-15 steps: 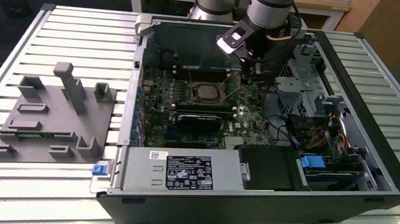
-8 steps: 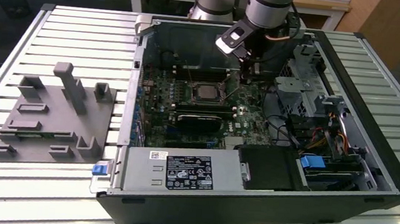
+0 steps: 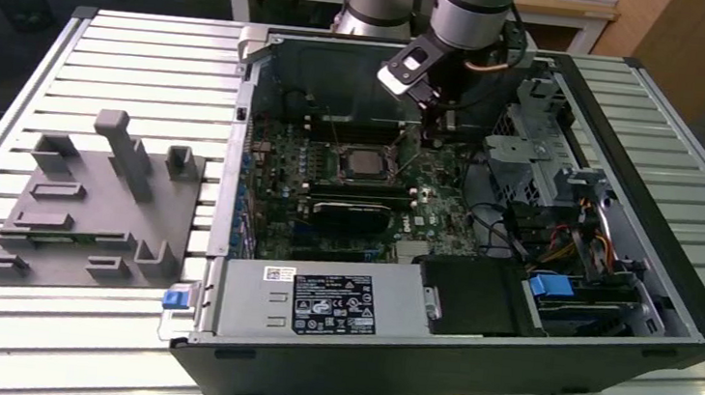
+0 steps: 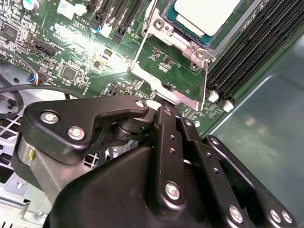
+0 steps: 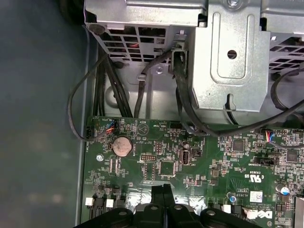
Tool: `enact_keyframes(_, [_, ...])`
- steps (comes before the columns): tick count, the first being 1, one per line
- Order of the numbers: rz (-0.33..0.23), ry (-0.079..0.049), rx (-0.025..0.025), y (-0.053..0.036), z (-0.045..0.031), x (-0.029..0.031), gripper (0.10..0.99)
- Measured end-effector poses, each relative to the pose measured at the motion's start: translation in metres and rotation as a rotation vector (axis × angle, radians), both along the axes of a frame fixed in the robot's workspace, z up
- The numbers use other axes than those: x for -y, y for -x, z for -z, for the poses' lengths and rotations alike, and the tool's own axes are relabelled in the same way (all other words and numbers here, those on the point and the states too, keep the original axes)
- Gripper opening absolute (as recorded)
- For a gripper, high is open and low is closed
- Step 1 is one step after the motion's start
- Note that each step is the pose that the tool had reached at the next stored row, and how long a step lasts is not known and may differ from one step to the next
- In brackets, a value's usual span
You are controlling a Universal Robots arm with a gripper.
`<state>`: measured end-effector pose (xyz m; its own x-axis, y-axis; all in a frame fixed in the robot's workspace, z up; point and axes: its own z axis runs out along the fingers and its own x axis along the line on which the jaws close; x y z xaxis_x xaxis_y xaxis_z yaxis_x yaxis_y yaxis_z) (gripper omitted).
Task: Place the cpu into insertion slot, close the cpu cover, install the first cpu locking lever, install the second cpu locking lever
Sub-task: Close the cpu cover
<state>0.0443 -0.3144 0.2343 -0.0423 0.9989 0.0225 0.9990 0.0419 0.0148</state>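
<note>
A: Cpu (image 4: pixel 206 14) top colour?
B: Pale silver. Cpu cover (image 4: pixel 190 47) silvery too. Motherboard (image 5: pixel 213 156) green, memory slots (image 4: pixel 251 52) black.
A: Gripper (image 4: pixel 161 108)?
B: Black, silver screws. Table (image 3: pixel 146 52) white, slatted stripes. Fixture block (image 3: pixel 92 211) plain grey. Computer case (image 3: pixel 439 380) black.

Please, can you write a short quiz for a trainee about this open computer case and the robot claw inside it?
1. True or false: the small flat square silvery-grey metal cpu lies in a person's hand.
2. The black metal claw hangs over: A) the green circuit board; B) a blue tray; C) a wooden shelf.
3. In the first wrist view, which round silvery thing sits on that board?
Key: 1 false; 2 A; 3 the coin battery.
</note>
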Motion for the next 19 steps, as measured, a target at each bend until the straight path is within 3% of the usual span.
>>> enact_keyframes(19, [0.0, 0.0, 0.0, 0.0051, 0.0, 0.0, 0.106])
